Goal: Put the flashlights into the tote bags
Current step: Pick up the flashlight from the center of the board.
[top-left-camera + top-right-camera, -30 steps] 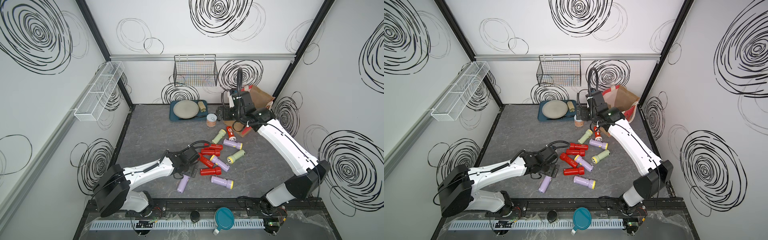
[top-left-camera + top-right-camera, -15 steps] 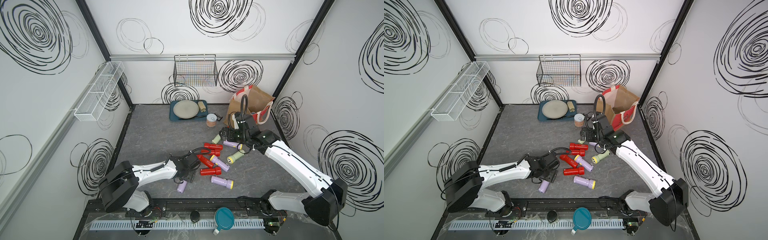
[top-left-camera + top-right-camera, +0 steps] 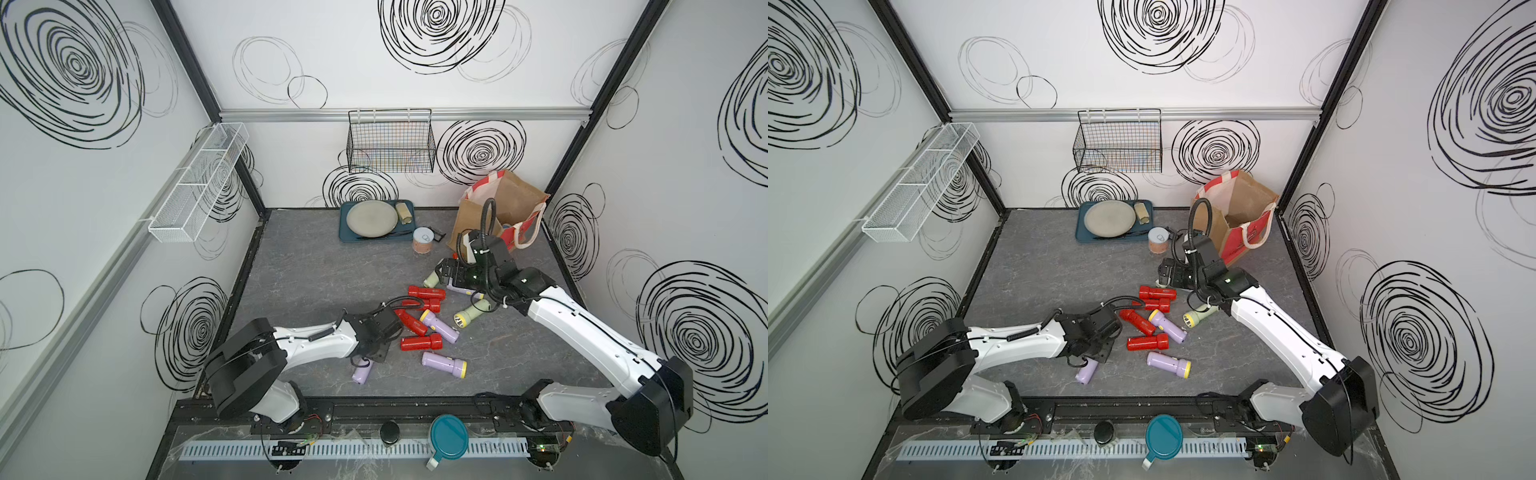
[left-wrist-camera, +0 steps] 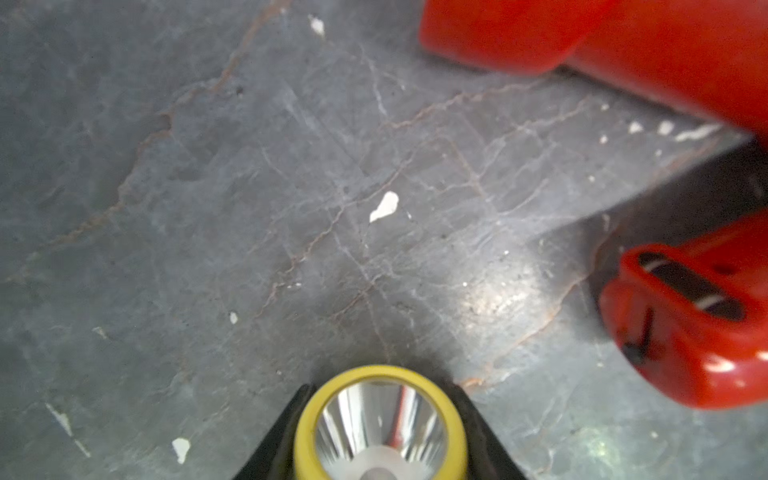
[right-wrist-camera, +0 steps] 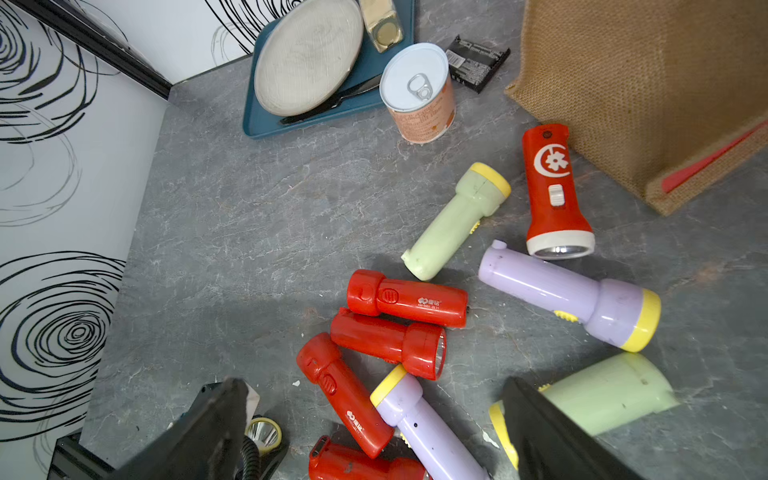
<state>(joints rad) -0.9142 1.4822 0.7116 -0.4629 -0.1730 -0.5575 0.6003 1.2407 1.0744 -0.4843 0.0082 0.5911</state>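
Towering over everything else on the grey floor (image 3: 311, 270), the tote bag (image 3: 513, 195) (image 3: 1246, 199) stands upright with its mouth open in both top views, brown jute with red-and-white side panels and white rope handles. Next in size, a teal tray (image 3: 344, 235) lies near the tote bag and carries a pale plate (image 3: 371, 217). A tin (image 3: 423, 243) with a white pull-tab lid stands between that tray and the bag. My right gripper (image 3: 451, 270) (image 5: 374, 386) hangs close in front of the tote bag, over the flashlights nearest to it. Its jaws are spread wide and nothing sits between them. My left gripper (image 3: 368, 357) (image 4: 380, 390) is well apart from the tote bag, on the far side of the scatter of flashlights. Its fingers (image 4: 278, 449) press on both sides of the yellow head of a lilac flashlight (image 4: 378, 428) (image 3: 360, 372), so I have hold of it. In both top views the lilac body sticks out from under the gripper, and I cannot tell whether it has left the floor. The other flashlights I can see lie on the floor outside the tote bag. An orange-red flashlight (image 5: 555, 187) with a white crescent mark lies just beside the bag's foot. A pale green flashlight (image 5: 457, 220) and a second lilac flashlight (image 5: 569, 295) lie just beyond it. A cluster of red flashlights (image 5: 407, 299) lies farther from the bag, and another pale green flashlight (image 5: 611, 390) shows partly behind one of my right fingers.
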